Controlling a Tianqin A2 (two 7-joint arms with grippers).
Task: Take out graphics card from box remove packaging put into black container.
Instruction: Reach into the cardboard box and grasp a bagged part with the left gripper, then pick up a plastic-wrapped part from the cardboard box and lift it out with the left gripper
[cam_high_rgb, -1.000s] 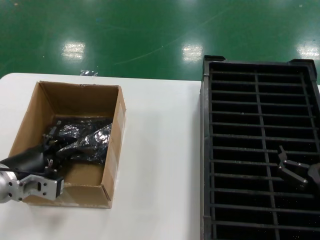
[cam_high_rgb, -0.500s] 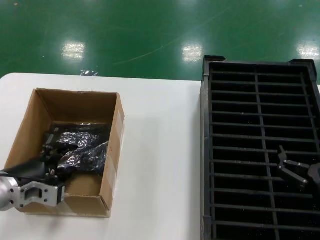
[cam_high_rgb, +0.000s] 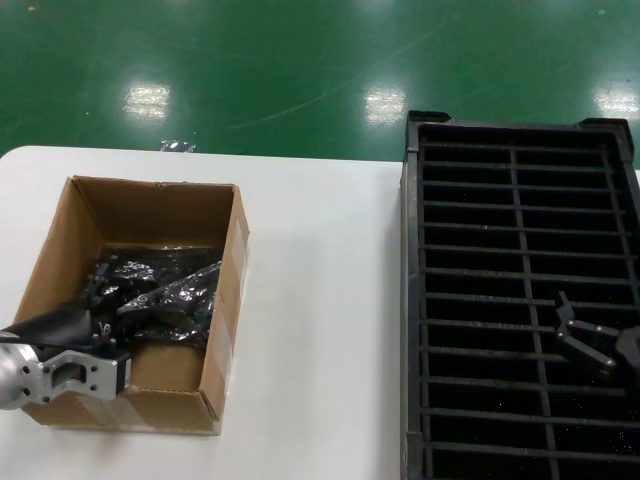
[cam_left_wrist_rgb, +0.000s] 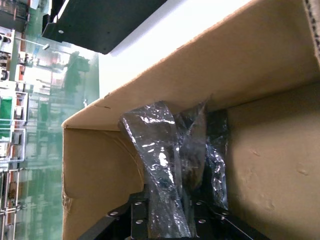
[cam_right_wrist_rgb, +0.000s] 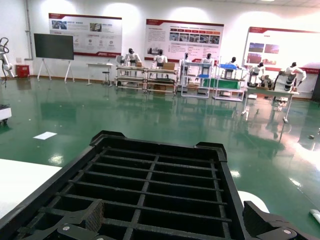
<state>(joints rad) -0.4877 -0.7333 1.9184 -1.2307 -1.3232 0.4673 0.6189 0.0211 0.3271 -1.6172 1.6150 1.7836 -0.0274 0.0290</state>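
The left gripper (cam_high_rgb: 105, 322), a black two-fingered clamp on a silver wrist, is almost unmoved over the near wall of the brown corrugated cardboard box (cam_high_rgb: 228, 290) compared with a second ago, its silver wrist block still sitting about as high over that wall. The shiny dark crinkled plastic bags (cam_high_rgb: 165, 295) inside are shifting: the bundle is stretching toward the gripper and lying flatter than before, its bright creases rearranged. The box itself has slid slightly toward the near side of the white table (cam_high_rgb: 320, 300) since the earliest picture.
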